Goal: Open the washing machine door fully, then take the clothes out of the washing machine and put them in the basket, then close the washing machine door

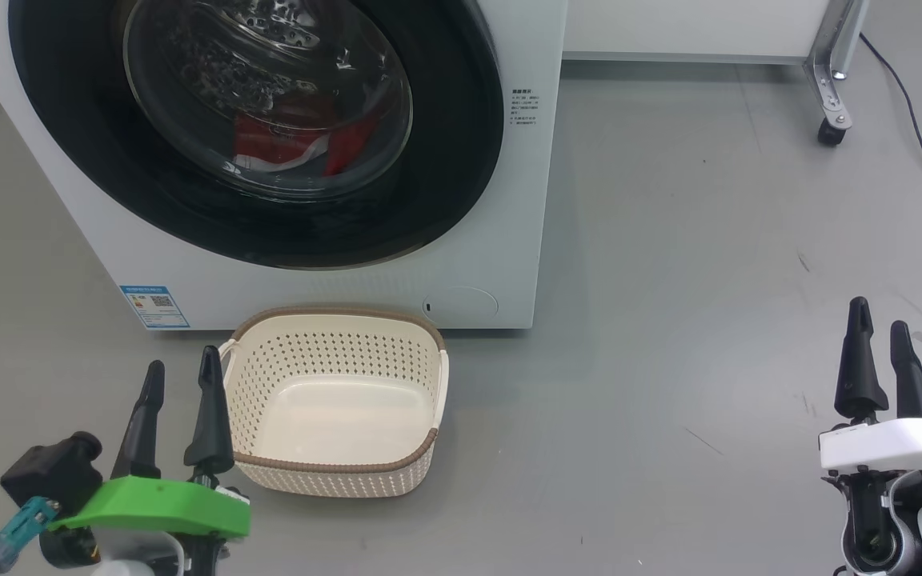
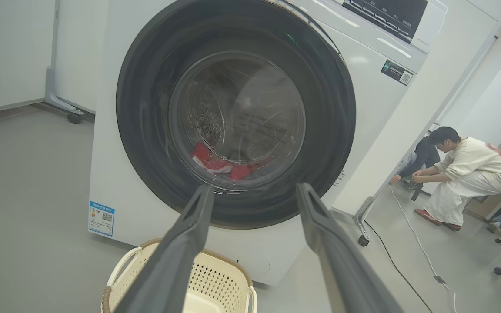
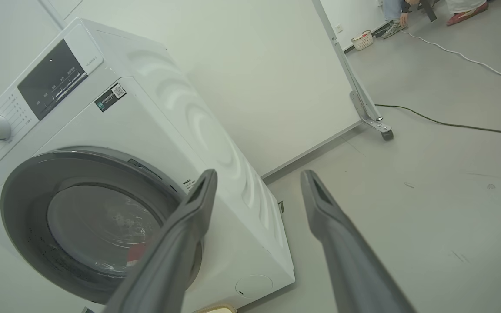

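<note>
- Black glossy rim round clear glass: the washing machine door (image 2: 237,113) sits shut against the white washing machine (image 1: 509,264), so opening it looks like the step in hand.
- Both the left gripper (image 1: 182,360) and the right gripper (image 1: 879,315) hang low and well back from the machine, fingers spread, holding nothing.
- Red clothes (image 1: 285,148) lie at the bottom of the drum (image 2: 209,121) behind the glass. The basket (image 1: 333,314) stands on the floor (image 1: 669,320) just in front of the machine, beside the left gripper.
- To open it well, I would hook one finger behind the rim on the latch side and swing the door wide, minding the basket just below it.
- Latch and hinge are hard to make out. A dark notch (image 3: 146,167) on the rim's upper edge may be the handle.
- The head view cuts off the door's top, and reflections hide how many garments there are.
</note>
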Robot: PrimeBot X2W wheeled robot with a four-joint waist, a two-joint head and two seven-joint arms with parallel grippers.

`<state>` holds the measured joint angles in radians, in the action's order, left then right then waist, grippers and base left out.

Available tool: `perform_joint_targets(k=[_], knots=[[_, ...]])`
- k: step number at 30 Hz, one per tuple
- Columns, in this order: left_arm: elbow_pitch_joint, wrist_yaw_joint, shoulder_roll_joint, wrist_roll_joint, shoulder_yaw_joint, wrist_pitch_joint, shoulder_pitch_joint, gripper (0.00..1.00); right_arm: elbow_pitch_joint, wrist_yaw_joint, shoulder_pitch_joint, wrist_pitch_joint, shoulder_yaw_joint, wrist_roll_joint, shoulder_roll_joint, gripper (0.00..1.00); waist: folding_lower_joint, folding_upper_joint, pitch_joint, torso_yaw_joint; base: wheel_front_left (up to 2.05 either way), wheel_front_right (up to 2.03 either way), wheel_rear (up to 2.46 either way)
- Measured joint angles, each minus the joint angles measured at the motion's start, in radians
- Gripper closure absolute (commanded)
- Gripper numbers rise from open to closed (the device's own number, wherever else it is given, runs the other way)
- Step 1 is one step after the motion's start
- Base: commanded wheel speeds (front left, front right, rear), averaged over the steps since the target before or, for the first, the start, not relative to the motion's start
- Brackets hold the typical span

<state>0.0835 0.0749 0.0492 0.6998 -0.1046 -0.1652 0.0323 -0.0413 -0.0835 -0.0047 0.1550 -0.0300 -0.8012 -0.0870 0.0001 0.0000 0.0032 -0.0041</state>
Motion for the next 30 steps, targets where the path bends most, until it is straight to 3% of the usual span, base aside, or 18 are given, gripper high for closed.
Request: perform_joint_targets(k=[14, 30], knots=[[0.015, -0.037, -0.001, -0.287, -0.085, -0.04, -0.002, 0.0, -0.018, 0.035, 0.009, 0.04, 0.056, 0.236, -0.012, 0.0, 0.0, 0.0, 0.001, 0.0, 0.0, 0.0, 0.0], [0.093, -0.115, -0.002, -0.479, -0.142, -0.084, -0.021, 0.0, -0.071, 0.079, 0.015, 0.04, 0.12, 0.47, -0.032, 0.0, 0.0, 0.0, -0.002, -0.004, 0.0, 0.0, 0.0]])
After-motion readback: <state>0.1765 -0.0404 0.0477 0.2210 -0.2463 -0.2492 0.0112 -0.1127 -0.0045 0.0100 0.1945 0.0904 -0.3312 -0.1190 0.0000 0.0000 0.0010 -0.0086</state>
